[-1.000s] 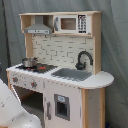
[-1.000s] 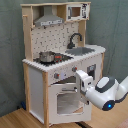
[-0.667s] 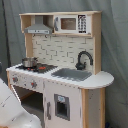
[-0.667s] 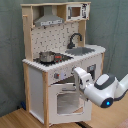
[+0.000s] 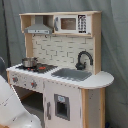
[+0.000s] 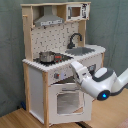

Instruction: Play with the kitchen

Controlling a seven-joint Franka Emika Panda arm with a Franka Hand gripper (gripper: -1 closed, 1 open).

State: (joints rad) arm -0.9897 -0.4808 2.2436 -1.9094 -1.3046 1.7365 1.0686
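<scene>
Open floor in front of the kitchen (image 6: 60, 65) and to the second exterior view's right, where the arm (image 6: 102, 85) comes in; grey curtain (image 6: 112, 25) close behind. Wooden floor (image 6: 15, 120) at the second exterior view's lower left, bare. In the first exterior view, room only in front of the rounded end of the counter (image 5: 97, 80), with a white arm part (image 5: 12, 107) filling the lower left corner.

Kitchen upright at the centre of both exterior views, white and light wood, with grey hood (image 5: 39, 27), microwave (image 5: 70, 23), dotted backsplash (image 5: 60, 50), black faucet (image 5: 84, 59), grey sink (image 5: 72, 74) and a small pot (image 5: 29, 62) on the stovetop (image 5: 37, 67). Oven door (image 6: 67, 100) with window below the knob panel (image 6: 62, 75), ajar.

Pincer (image 6: 76, 68) up against the front panel at knob height, just above the oven door, near the second exterior view's right half of the stove front. Its fingers are open; cannot tell whether touching a knob.

Arm reaching in from the second exterior view's right, low, wrist angled up and leftward toward the panel, blue light (image 6: 103, 95) on the rounded joint.
</scene>
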